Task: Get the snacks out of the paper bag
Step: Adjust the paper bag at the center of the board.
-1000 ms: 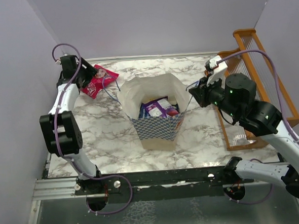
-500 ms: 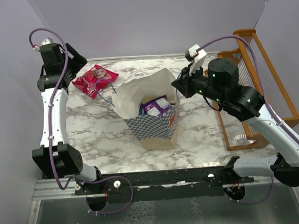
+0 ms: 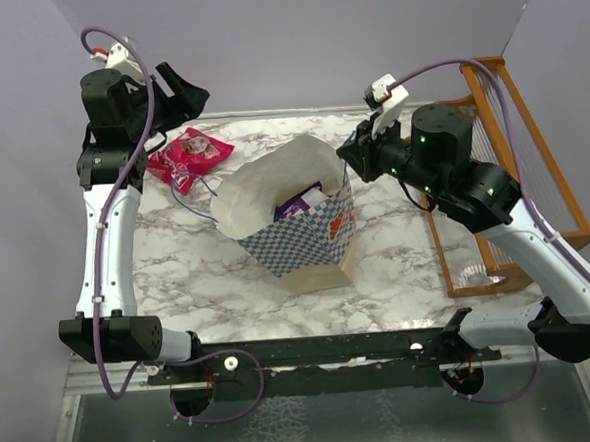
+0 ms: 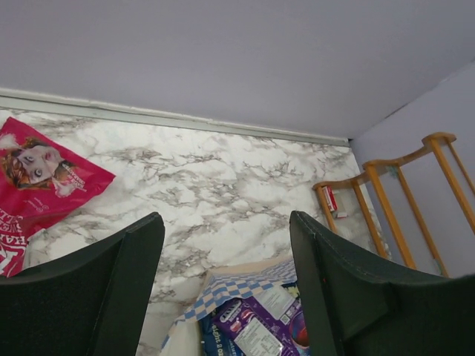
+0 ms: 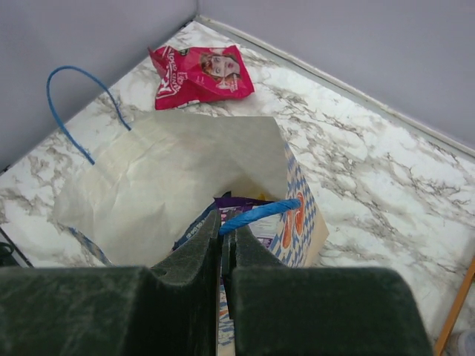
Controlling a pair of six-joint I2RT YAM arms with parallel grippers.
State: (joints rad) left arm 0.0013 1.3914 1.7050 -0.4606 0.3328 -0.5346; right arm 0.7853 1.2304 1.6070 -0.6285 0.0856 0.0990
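walls (image 3: 294,41): lavender | table (image 3: 207,256): marble-look, perhaps | rack (image 3: 483,63): orange wood, right

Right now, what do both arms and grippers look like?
The left arm and right arm share white links, black joints and looping purple cables. Green lights dot the right arm's joints. The left gripper and right gripper have dark, blunt fingers.

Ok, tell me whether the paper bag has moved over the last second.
Yes. The paper bag has tipped: its mouth now leans left, toward the pink-red packet and away from the wooden rack, while its base stays roughly put.
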